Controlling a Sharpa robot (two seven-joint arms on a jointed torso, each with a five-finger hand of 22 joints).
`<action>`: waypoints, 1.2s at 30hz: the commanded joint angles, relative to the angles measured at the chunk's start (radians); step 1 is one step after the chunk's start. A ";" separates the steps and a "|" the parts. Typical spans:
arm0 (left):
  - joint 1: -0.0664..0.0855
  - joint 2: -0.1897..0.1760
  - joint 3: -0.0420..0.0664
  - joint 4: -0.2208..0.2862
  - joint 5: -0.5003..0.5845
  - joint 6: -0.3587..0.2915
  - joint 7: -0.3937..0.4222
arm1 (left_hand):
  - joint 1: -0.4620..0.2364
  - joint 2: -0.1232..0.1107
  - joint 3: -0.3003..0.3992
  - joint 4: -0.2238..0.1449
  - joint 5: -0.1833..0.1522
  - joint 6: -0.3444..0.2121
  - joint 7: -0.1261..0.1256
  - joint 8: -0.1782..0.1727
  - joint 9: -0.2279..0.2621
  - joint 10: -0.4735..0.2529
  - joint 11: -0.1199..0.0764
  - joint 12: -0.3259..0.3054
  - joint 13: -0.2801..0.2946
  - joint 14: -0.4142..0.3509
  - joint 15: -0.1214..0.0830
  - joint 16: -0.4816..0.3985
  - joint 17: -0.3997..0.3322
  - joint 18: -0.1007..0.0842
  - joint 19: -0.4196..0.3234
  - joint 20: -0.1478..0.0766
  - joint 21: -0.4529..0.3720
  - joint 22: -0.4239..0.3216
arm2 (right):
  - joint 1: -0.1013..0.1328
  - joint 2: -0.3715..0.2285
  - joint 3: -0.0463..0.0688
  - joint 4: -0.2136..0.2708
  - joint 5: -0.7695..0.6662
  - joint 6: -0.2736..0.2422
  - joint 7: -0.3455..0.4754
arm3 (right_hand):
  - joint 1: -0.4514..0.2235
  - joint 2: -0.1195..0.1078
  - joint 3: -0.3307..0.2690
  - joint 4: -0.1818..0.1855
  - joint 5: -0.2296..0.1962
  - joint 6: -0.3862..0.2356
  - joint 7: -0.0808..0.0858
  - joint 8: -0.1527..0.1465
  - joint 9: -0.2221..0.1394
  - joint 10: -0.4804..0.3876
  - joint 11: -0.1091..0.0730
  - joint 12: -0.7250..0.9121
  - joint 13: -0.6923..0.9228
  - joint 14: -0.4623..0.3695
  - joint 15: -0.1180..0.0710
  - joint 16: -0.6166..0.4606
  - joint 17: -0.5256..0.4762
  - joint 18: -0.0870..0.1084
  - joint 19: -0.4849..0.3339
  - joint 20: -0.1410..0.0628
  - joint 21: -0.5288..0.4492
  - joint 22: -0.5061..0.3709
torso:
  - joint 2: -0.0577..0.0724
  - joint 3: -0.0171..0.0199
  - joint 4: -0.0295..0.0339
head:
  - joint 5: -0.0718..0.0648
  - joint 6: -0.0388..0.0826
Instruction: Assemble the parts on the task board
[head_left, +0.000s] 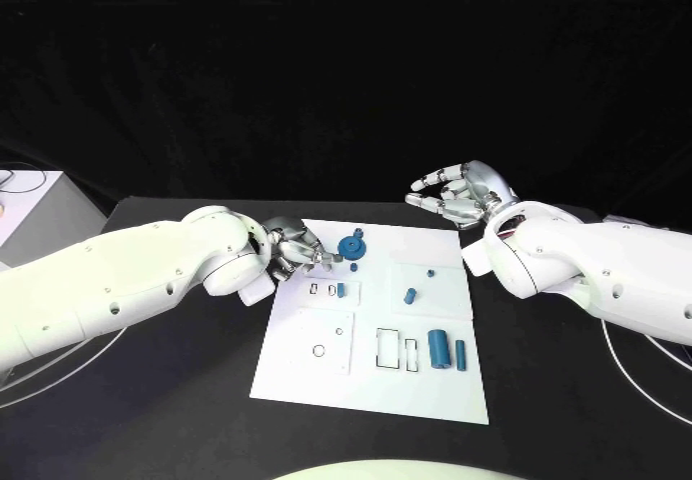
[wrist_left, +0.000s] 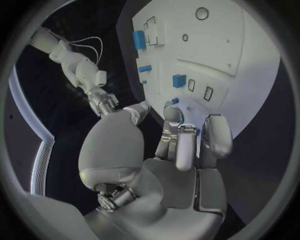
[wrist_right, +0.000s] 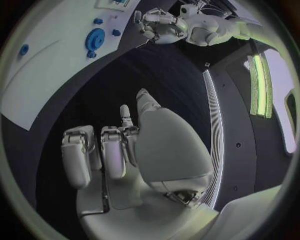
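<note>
Lying in the middle of the black table (head_left: 173, 420), the white task board (head_left: 368, 390), with blue parts scattered over it. Hovering at the board's far left corner, the left hand (head_left: 299, 248), fingers curled in over that corner; cannot tell whether anything is pinched between them. Just beside those fingers, toward the board's middle, a round blue gear (head_left: 353, 244) and a small blue peg (head_left: 355, 266) below it. Raised beyond the board's far right corner, well apart from every part, the right hand (head_left: 462, 195), fingers bent but spread, gripping nothing. Near the board's centre, a short blue pin (head_left: 411, 295) and a tiny blue stud (head_left: 430, 271). Toward the near right, a larger blue cylinder (head_left: 438, 350) and a slimmer blue cylinder (head_left: 462, 352) side by side, next to outlined rectangular slots (head_left: 387, 350). Near the left hand, two small slots (head_left: 323, 289), a blue piece beside them.
</note>
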 joint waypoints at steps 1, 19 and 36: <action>0.010 0.029 -0.003 -0.024 -0.125 0.105 -0.147 | -0.007 0.002 -0.001 0.003 -0.002 -0.008 -0.003 0.005 0.004 -0.007 0.000 0.000 -0.003 0.051 0.002 -0.007 0.089 -0.006 -0.005 0.007 0.000 -0.004 | 0.002 -0.001 0.000 -0.003 0.045 0.010 0.008 | -0.010 -0.003 0.006 -0.001 0.007 -0.008 0.001 -0.001 -0.001 0.024 0.006 -0.004 0.190 0.092 0.007 -0.004 0.212 -0.014 0.104 0.009 0.003 0.261 | -0.002 0.0038 -0.0003 | 0.001 -0.004; 0.022 0.120 -0.008 -0.094 -0.135 0.207 -0.186 | -0.031 0.006 -0.024 0.004 -0.003 -0.023 0.001 0.003 0.024 -0.029 0.004 -0.010 -0.018 0.049 0.006 -0.010 0.087 -0.005 -0.010 0.012 -0.004 -0.009 | 0.003 0.006 -0.001 -0.018 0.023 0.019 -0.009 | -0.012 -0.003 0.006 -0.001 0.006 -0.014 0.002 -0.003 -0.002 0.023 0.007 -0.005 0.189 0.091 0.008 -0.005 0.209 -0.012 0.101 0.009 -0.003 0.257 | 0.001 -0.0012 0.0005 | 0.004 -0.007; 0.021 0.157 -0.014 -0.129 -0.118 0.253 -0.187 | -0.034 0.008 -0.028 0.004 -0.003 -0.024 0.001 0.003 0.027 -0.033 0.004 -0.013 -0.022 0.048 0.007 -0.010 0.087 -0.004 -0.013 0.012 -0.005 -0.013 | 0.003 0.012 -0.002 -0.014 0.000 0.028 -0.024 | -0.013 -0.004 0.006 0.000 0.005 -0.016 0.003 -0.003 -0.002 0.023 0.007 -0.005 0.189 0.091 0.008 -0.005 0.209 -0.012 0.101 0.010 -0.003 0.257 | 0.002 -0.0019 -0.0004 | -0.003 -0.021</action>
